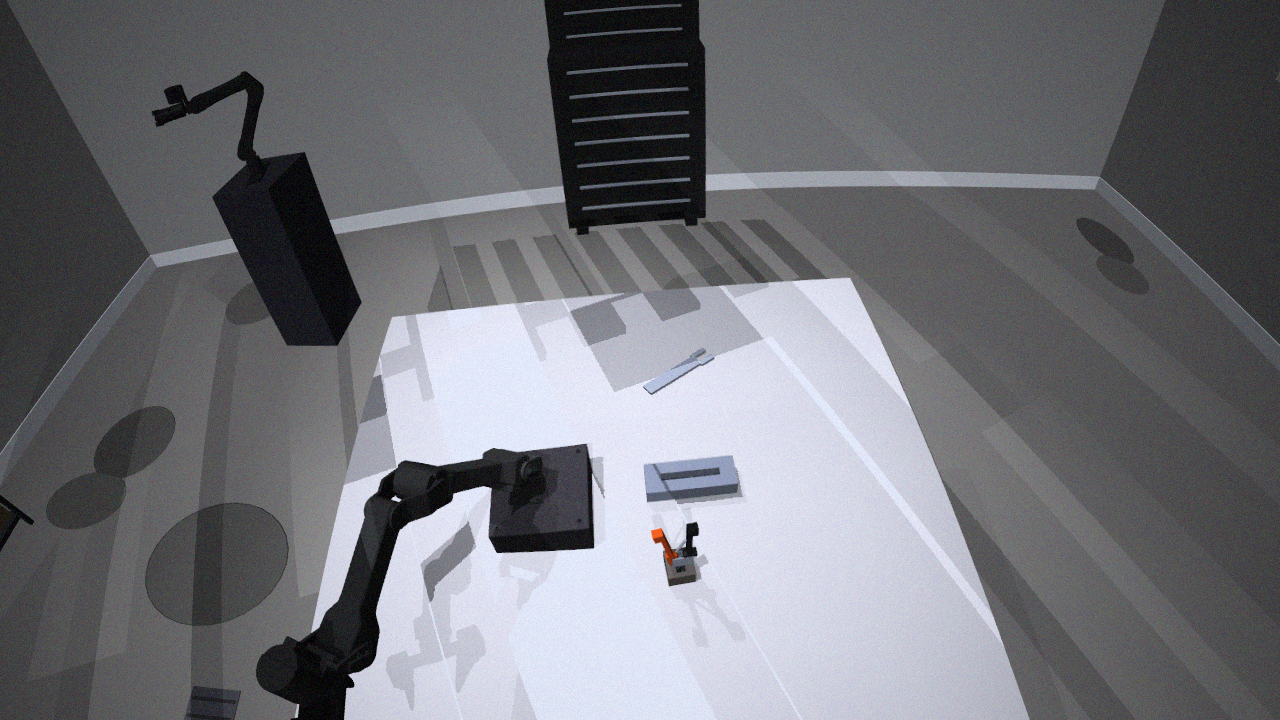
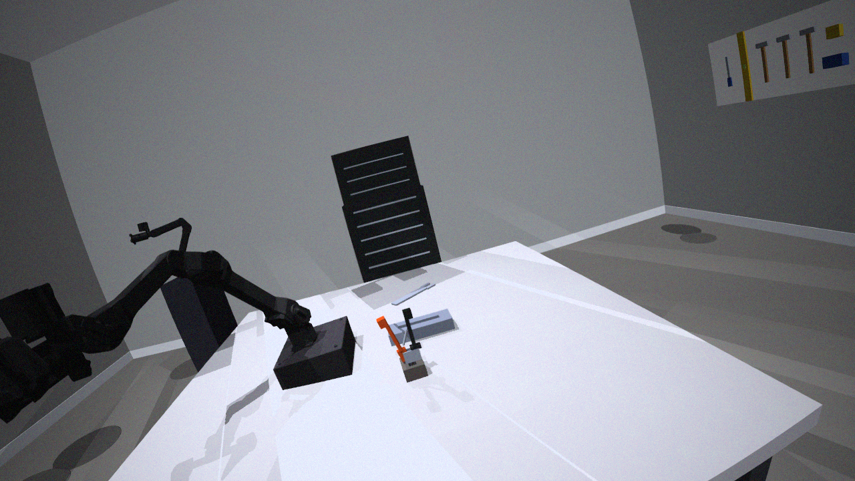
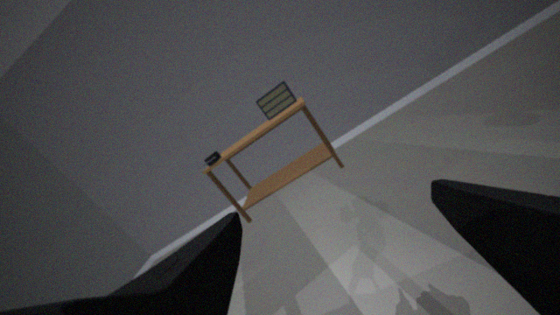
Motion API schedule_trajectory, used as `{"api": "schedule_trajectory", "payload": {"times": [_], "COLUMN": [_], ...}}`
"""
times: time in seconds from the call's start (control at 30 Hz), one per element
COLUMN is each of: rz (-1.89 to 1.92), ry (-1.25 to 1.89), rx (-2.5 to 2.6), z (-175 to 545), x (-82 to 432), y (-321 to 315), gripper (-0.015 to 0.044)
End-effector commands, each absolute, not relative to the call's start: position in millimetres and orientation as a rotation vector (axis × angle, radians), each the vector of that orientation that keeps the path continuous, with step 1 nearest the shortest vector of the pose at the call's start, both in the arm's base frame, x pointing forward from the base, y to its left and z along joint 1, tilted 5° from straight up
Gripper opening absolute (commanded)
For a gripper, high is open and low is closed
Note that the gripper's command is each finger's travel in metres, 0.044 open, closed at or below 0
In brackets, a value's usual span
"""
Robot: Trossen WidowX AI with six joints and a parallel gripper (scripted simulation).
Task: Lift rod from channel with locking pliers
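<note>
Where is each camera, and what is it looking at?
Top: high up, looking down across the white table; most of the arm shows.
Exterior: lower, looking over the table toward the wall; the arm shows at the left.
Wrist: on the arm by the gripper, looking past its two open fingers at a wooden bench, away from the table.
Top and exterior share the arm, pliers and black cabinet.
</note>
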State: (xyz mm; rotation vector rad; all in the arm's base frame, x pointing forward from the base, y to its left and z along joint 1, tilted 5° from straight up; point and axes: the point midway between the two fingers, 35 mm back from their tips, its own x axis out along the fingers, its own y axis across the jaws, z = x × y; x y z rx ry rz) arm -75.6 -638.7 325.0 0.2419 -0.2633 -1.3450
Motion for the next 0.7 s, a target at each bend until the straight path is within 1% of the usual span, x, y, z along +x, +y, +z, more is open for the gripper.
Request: {"api": "schedule_trajectory", "payload": {"times": [0.0, 0.33, 0.67], "rz": [-1.263, -1.044, -0.817], "ry": [-0.253, -0.205, -0.149], "rx": [0.214, 0.202, 0.168], "z": [350, 377, 390], "x": [-9, 147, 272], "y": [-622, -553, -437], "gripper": [0.044, 0.044, 0.044]}}
